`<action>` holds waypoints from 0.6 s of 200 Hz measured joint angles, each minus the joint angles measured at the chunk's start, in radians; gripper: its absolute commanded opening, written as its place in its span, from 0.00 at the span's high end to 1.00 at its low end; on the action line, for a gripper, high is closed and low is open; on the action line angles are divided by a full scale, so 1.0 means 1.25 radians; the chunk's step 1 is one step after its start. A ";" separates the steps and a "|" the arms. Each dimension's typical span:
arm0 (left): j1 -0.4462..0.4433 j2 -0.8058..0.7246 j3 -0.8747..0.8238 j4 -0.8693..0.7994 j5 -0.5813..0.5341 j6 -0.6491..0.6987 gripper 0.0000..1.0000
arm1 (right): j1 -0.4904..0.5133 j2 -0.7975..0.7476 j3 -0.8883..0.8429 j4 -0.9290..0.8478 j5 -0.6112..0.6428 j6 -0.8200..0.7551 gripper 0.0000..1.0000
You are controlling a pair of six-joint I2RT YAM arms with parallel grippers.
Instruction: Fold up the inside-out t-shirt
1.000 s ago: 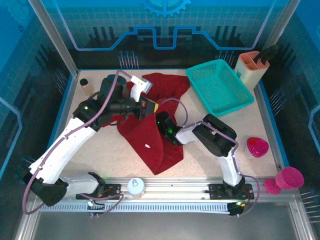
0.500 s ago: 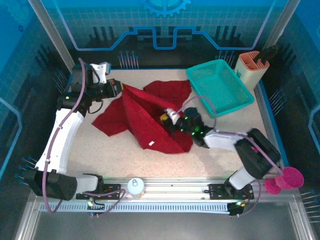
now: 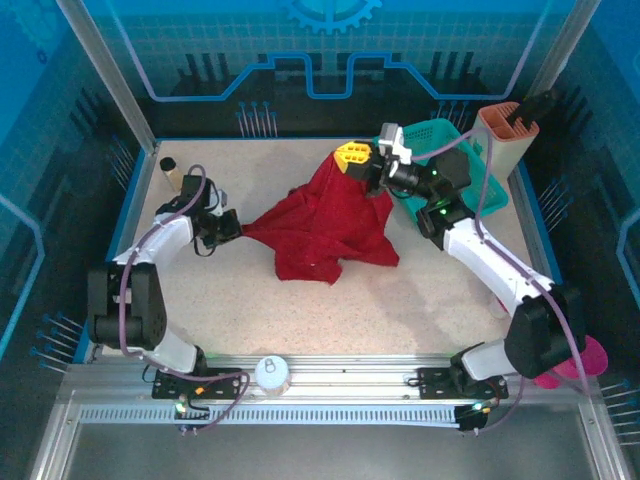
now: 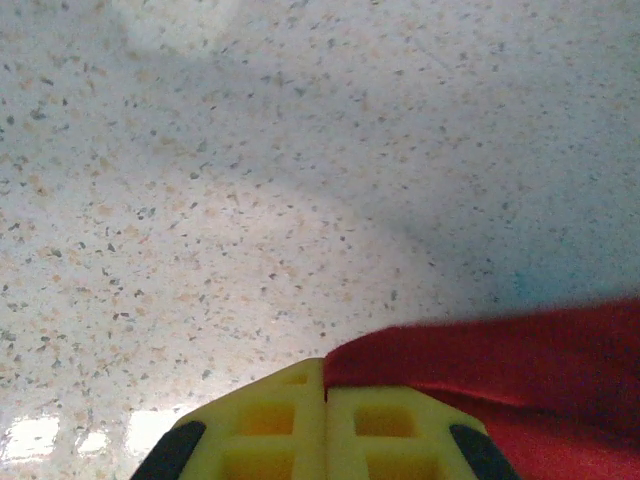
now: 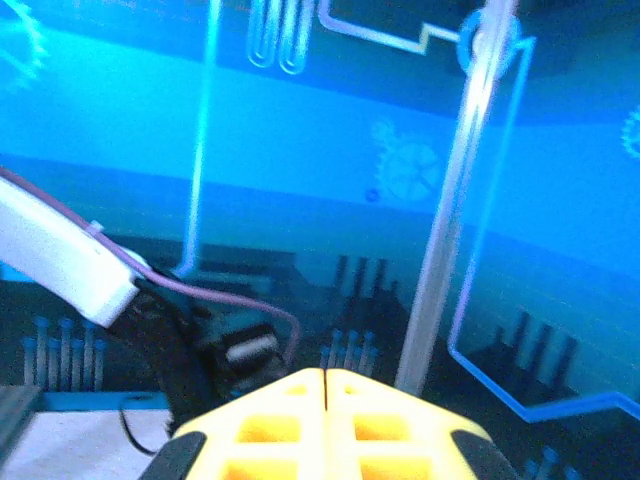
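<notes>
Spanning both of my tools, the t-shirt (image 3: 322,225) drapes over the middle of the surface (image 3: 420,300), with its long axis running from low left to raised right. My left tool (image 3: 228,228) is pinched closed on one corner a little above the surface. My right tool (image 3: 352,157) is clamped on the lifted peak. Spreading it, I judge, means pulling apart along that line.

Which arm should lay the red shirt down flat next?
Probably right: the right gripper holds the inside-out t-shirt up high like a tent, so it can lower and spread the cloth. The left gripper pinches a corner low by the table.
</notes>
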 measured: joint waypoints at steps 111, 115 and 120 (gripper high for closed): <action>-0.138 -0.326 0.017 -0.079 0.168 0.015 0.42 | 0.300 -0.271 -0.463 -0.499 0.287 -0.282 0.94; -0.160 -0.330 0.022 -0.073 0.172 0.017 0.42 | 0.309 -0.290 -0.493 -0.509 0.307 -0.273 0.88; -0.193 -0.331 0.029 -0.067 0.180 0.021 0.42 | 0.321 -0.318 -0.535 -0.526 0.338 -0.251 0.82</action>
